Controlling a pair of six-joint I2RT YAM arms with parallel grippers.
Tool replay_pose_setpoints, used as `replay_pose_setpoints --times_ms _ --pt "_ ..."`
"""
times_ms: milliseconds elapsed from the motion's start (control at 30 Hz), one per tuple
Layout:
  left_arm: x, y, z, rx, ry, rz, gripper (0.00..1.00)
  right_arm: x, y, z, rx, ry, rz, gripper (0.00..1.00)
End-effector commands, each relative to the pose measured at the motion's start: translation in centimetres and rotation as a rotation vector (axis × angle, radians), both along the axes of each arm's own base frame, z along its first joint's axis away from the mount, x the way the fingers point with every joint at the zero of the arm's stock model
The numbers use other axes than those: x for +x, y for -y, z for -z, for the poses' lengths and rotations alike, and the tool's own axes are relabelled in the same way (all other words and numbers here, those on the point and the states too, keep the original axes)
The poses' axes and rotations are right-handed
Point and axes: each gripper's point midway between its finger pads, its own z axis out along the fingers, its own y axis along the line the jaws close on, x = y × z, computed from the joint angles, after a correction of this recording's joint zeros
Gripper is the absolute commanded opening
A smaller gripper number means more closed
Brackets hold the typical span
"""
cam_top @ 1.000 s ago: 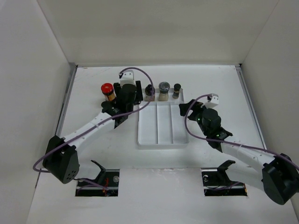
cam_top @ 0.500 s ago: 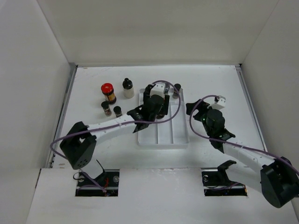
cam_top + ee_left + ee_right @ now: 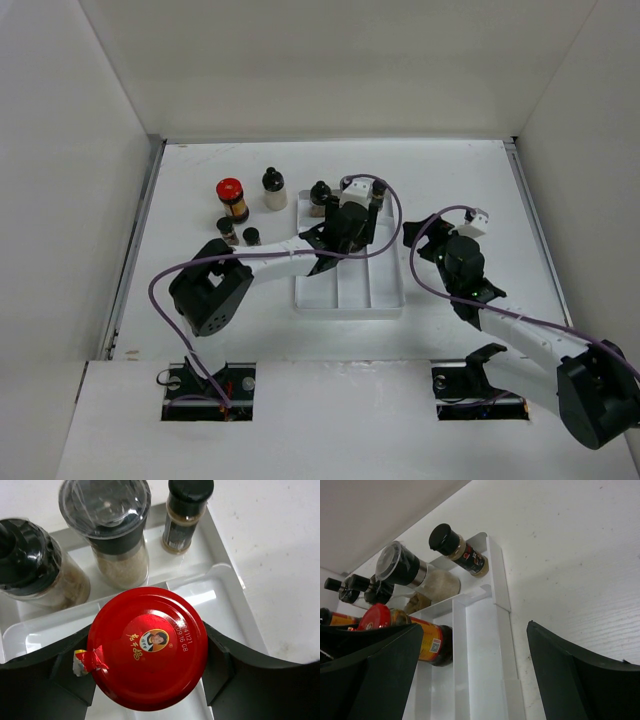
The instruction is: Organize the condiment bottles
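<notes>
Left tool (image 3: 147, 652) is clamped on a red-capped jar (image 3: 148, 640), one finger on each side below the cap. The jar is held upright at the far end of the white tray (image 3: 350, 292), which sits mid-tabletop. I cannot tell whether its base rests on the tray floor. Just beyond it, the tray's far cross compartment holds an upright row: a black-capped jar (image 3: 31, 565), a clear-lidded grinder (image 3: 114, 530) and a slim black-capped bottle (image 3: 185, 515). Right tool (image 3: 475, 680) is open with its jaws spread wide, between the tray and the tabletop's right edge. Toward the far left corner, outside the tray, stand a second red-capped jar (image 3: 231, 197), a white bottle (image 3: 273, 190), a small black-capped jar (image 3: 228, 230) and another small jar (image 3: 251, 236).
</notes>
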Motion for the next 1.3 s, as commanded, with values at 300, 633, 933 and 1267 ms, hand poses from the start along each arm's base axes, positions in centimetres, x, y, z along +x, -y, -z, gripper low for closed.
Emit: replay_pose_setpoints --times_ms 300,633,933,1267 --pt "1.4 0.5 -8.9 -0.172 0.185 -0.035 0.89 0.5 -0.2 -2.0 0.039 0.066 0.008 0.93" --pt "1.0 -13.3 -12.5 -0.187 0.248 -0.297 0.88 0.6 -0.3 -2.4 0.046 0.078 0.002 0.93" --pt "4.9 -28.0 -8.8 -0.108 0.149 -0.663 0.91 0.7 -1.1 -2.3 0.038 0.077 -0.024 0.95" --pt "8.6 -31.3 -6.5 -0.073 0.087 -0.741 0.94 0.7 -1.7 -2.1 0.033 0.069 -0.045 0.96"
